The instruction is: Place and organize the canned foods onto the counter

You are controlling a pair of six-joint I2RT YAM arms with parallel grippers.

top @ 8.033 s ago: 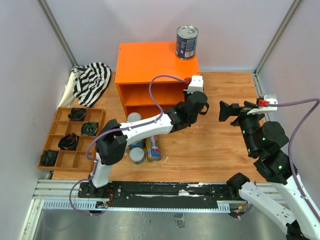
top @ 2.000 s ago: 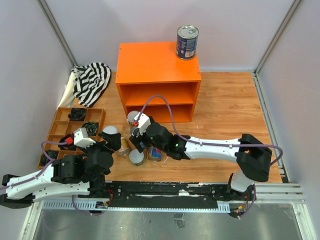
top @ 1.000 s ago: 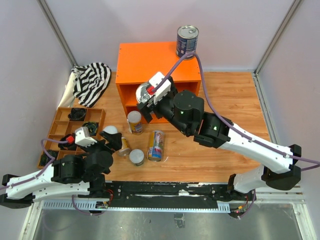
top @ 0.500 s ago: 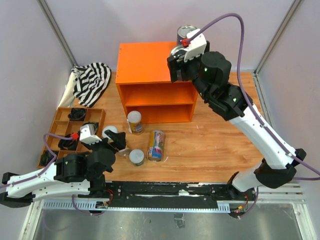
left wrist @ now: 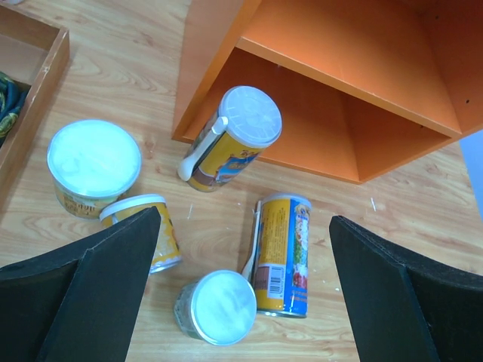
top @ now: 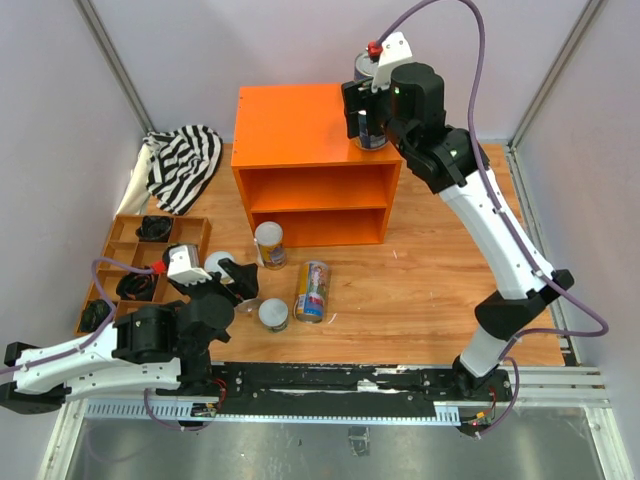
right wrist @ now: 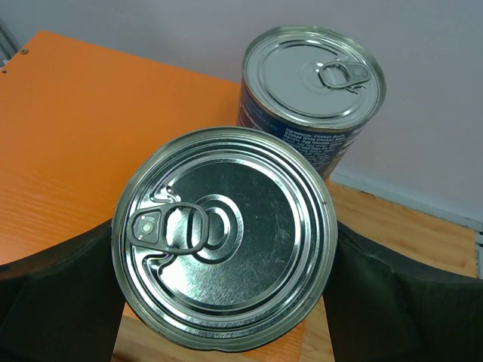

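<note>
Blue can poised over the counter's top, beside its twin

From where I stood, the right end effector was clamped on a blue-labelled can above the orange counter, at its right end and just in front of the second blue-labelled can standing there. I could not tell whether its base had touched the top. To my eye it sat close to the counter's edge, so the set-down wanted a straight, level descent, with the base fully on the orange surface and a slim gap to the neighbour, before the fingers let go. The left end effector hung spread wide and empty over the loose cans on the desk in front of the counter.
</note>
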